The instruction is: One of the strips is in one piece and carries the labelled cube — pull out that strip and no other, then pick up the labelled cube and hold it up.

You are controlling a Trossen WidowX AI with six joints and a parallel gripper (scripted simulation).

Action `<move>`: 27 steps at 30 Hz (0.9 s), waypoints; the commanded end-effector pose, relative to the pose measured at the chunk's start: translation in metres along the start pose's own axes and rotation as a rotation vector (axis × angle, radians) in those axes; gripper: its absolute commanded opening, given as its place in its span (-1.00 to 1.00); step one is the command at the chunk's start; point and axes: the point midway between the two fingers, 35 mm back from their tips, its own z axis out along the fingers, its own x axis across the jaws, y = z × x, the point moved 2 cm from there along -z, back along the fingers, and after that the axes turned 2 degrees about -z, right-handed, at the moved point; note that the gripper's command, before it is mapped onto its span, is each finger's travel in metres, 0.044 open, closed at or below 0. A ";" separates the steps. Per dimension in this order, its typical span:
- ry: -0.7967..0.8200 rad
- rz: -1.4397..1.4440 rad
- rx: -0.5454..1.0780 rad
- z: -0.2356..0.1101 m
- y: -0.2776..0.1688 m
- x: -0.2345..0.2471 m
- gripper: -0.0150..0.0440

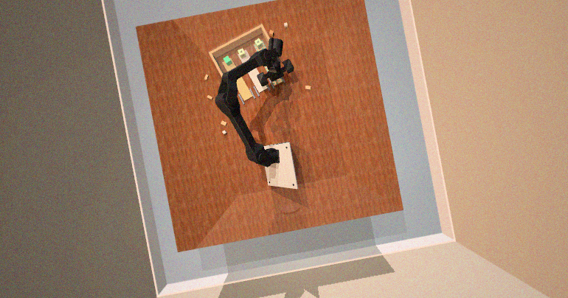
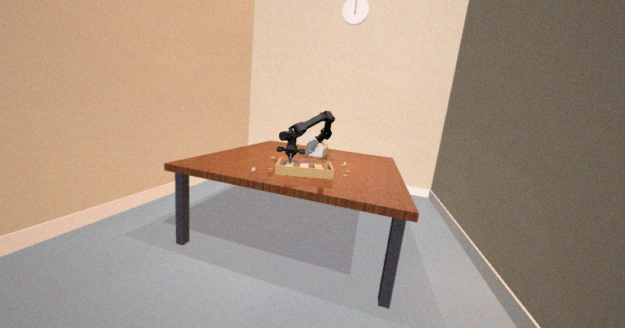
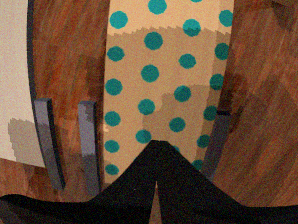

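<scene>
Top view: the arm (image 1: 234, 96) reaches from its base plate (image 1: 284, 172) to the tray (image 1: 216, 55). Three strips run out of the tray's open side toward the base; three cubes sit inside, one green (image 1: 226, 60).

Exterior view: the gripper (image 2: 289, 156) points down at the tray's rear edge.

Wrist view: the dotted strip (image 3: 166, 70), tan with teal dots, runs lengthwise away from the camera. The gripper (image 3: 156, 185) is fully closed and empty, tips at the strip's near end; contact cannot be judged.

The black gripper (image 3: 157, 185) is closed, fingertips meeting over the near end of a tan strip with teal dots (image 3: 166, 63). Three grey rails (image 3: 67, 143) lie beside it on the wooden worktop (image 3: 67, 43).
</scene>
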 end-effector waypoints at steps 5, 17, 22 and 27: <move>0.008 0.003 0.003 0.005 0.000 0.001 -0.49; 0.008 0.003 0.003 0.006 -0.004 0.000 -0.49; 0.008 0.004 0.004 0.006 -0.012 0.000 -0.49; 0.007 0.004 0.004 0.006 -0.019 -0.001 -0.49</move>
